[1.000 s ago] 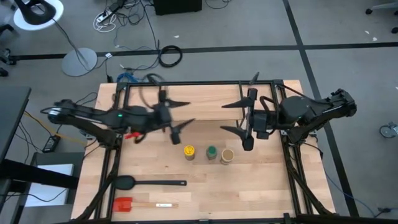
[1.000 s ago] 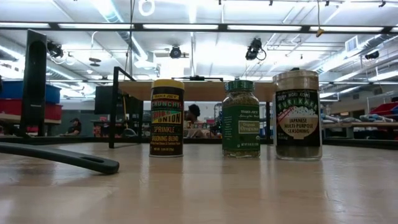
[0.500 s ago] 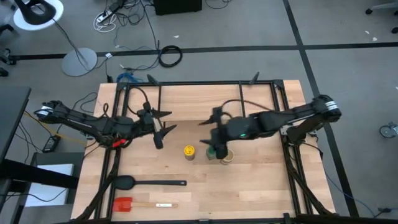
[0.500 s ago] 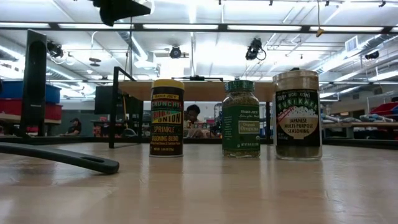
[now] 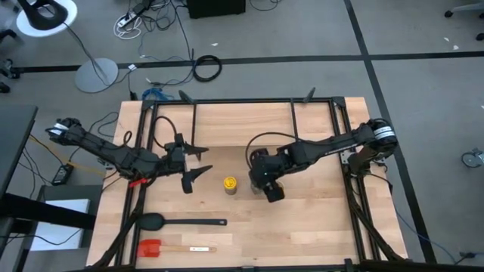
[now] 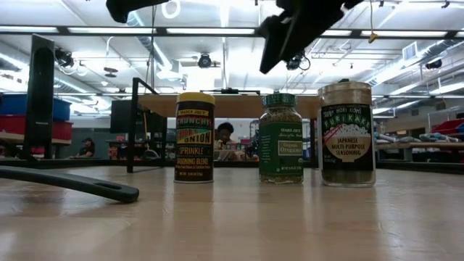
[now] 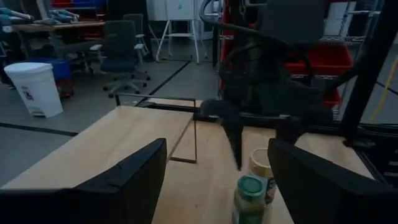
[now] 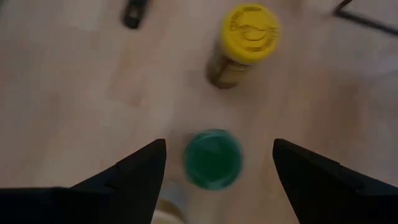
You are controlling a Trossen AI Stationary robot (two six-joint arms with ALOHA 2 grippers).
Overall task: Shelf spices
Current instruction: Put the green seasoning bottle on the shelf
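The right arm has swung from its side of the table over to the row of jars, and its right gripper (image 5: 266, 183) now hangs above the green-lidded jar (image 8: 213, 158), pointing down at it. Its fingers (image 8: 134, 171) are spread wide, one on each side of the green lid as seen from the wrist, and they hold nothing; the low view shows the gripper above the jars, not touching them.

The three jars stand upright in a row on the table (image 5: 318, 219). The green-lidded jar is in the middle, the yellow-lidded jar (image 5: 230, 183) stands just beside it toward the left arm, and the tan-topped jar (image 6: 346, 133) just beside it on the other side. In the high view the right gripper covers the green and tan jars.

The left gripper (image 5: 190, 172) has pulled back a little; it waits in the air on the far side of the yellow-lidded jar from the green one, fingers apart and empty.

Behind the jars stands the shelf (image 6: 232, 106), a light wood board on black legs, with nothing on it. The black spoon (image 5: 181, 221) and the red spatula (image 5: 166, 247) lie nearer the front edge, well apart from the green-lidded jar.
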